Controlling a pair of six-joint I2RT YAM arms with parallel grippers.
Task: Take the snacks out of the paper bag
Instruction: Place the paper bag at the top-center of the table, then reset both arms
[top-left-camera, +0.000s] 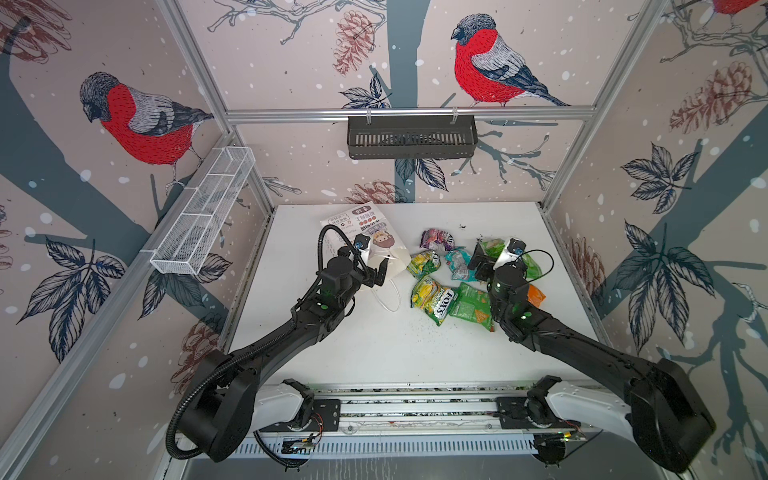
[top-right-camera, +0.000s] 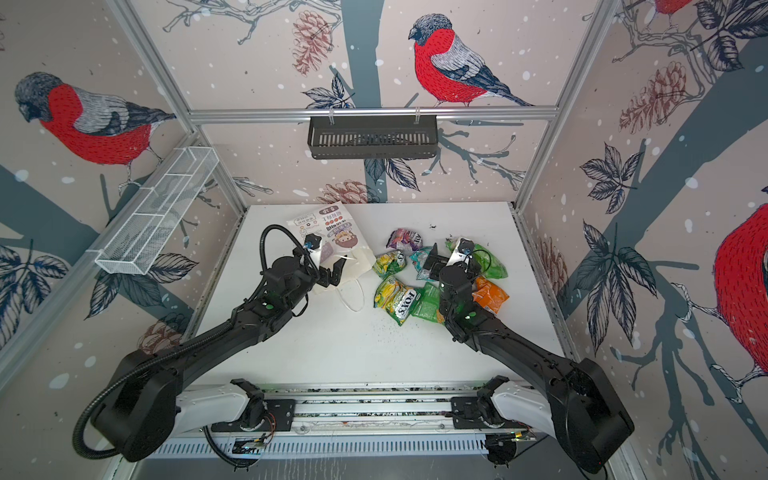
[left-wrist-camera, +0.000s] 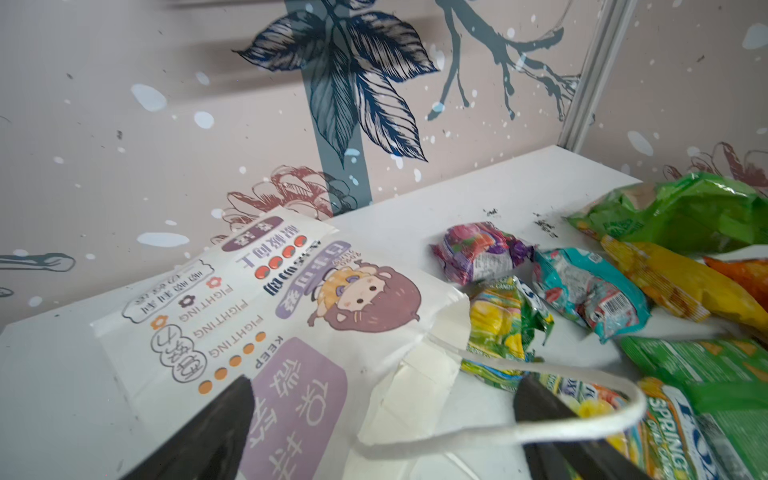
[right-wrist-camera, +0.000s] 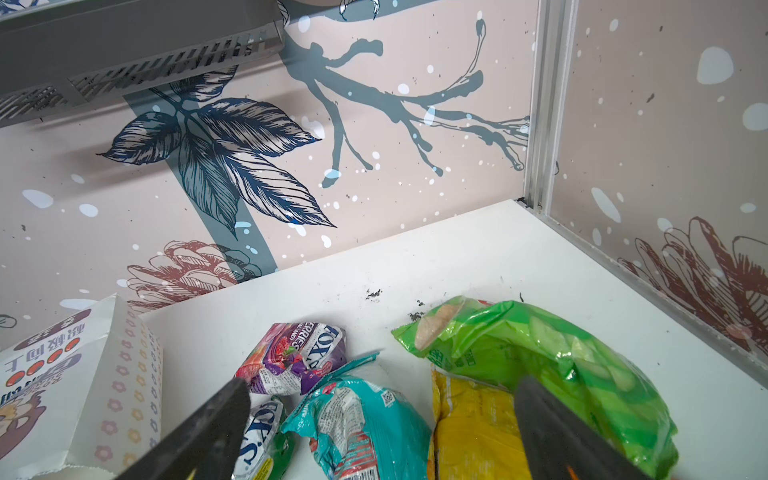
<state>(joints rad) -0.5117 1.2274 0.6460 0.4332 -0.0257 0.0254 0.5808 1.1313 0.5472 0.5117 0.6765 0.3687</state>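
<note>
Flat at centre-left, white printed paper carrier bag (top-left-camera: 353, 224), apparently emptied; crinkly coloured plastic snack packets (top-left-camera: 434, 305) heaped right of its mouth. Left gripper (left-wrist-camera: 384, 380), right gripper (right-wrist-camera: 384, 388) hovering (jaws wide apart, empty).

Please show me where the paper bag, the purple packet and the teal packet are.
paper bag (left-wrist-camera: 365, 299), left wrist view, on the printed girl's face.
purple packet (left-wrist-camera: 482, 253), left wrist view, on its crinkled middle.
teal packet (right-wrist-camera: 361, 419), right wrist view, on its middle.
</note>
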